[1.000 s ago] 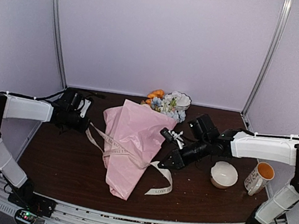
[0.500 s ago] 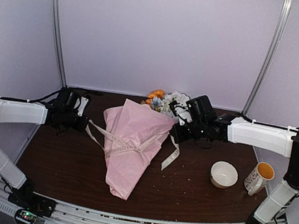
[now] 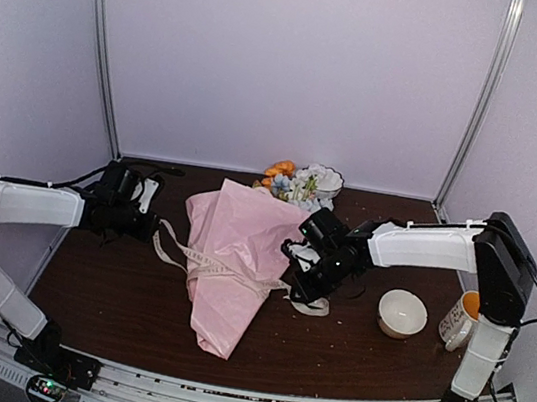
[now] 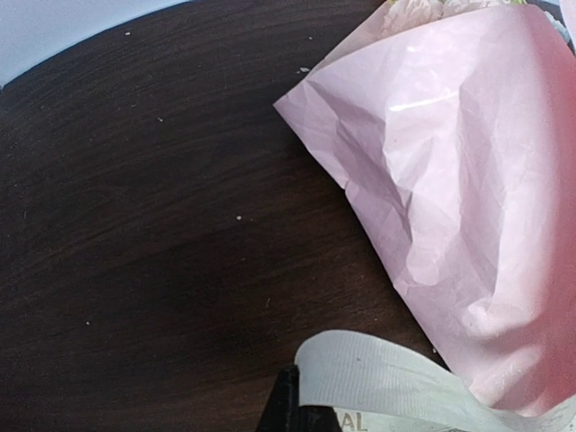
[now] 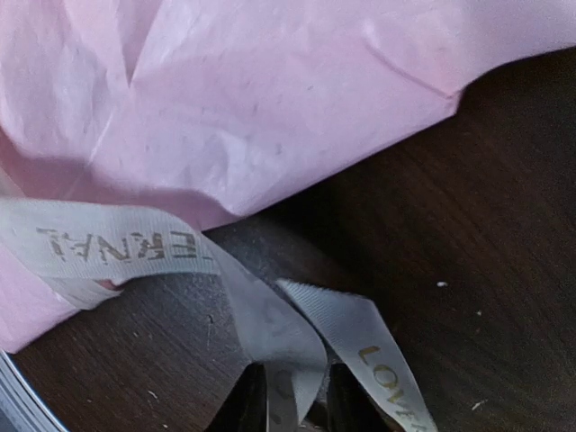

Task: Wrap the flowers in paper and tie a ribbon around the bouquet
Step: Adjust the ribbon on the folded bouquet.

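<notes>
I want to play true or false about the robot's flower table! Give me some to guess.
1. The pink paper is wrapped round the flowers. True.
2. The mug stands on the left arm's side of the table. False: it stands on the right arm's side, next to a white bowl.
3. The left gripper is wide open and holds nothing. False: its jaws are shut on one end of the ribbon.
4. The ribbon lies across the paper. True.
5. The ribbon passes between the fingers of the right gripper. True.
</notes>
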Robot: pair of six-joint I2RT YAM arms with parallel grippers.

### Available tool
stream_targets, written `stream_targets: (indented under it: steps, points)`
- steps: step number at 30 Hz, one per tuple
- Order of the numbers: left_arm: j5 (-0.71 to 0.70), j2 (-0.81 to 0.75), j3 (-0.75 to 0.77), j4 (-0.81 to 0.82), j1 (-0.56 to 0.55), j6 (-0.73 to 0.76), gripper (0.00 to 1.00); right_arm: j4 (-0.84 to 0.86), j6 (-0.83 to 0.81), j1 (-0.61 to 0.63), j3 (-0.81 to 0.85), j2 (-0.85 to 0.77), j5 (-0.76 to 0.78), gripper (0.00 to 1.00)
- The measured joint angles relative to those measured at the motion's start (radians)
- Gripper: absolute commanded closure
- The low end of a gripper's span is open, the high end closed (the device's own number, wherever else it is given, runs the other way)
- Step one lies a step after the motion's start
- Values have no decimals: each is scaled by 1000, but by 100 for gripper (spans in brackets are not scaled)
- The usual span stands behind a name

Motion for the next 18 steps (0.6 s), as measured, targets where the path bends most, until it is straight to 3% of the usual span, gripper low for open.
stream_targets:
  steps: [8,18]
  points:
    - [18,21,0,1,-1,0,100,6,-37,9,0,33,-57,42]
    - [20,23,0,1,-2,0,100,48,-87,37,0,51,-61,47]
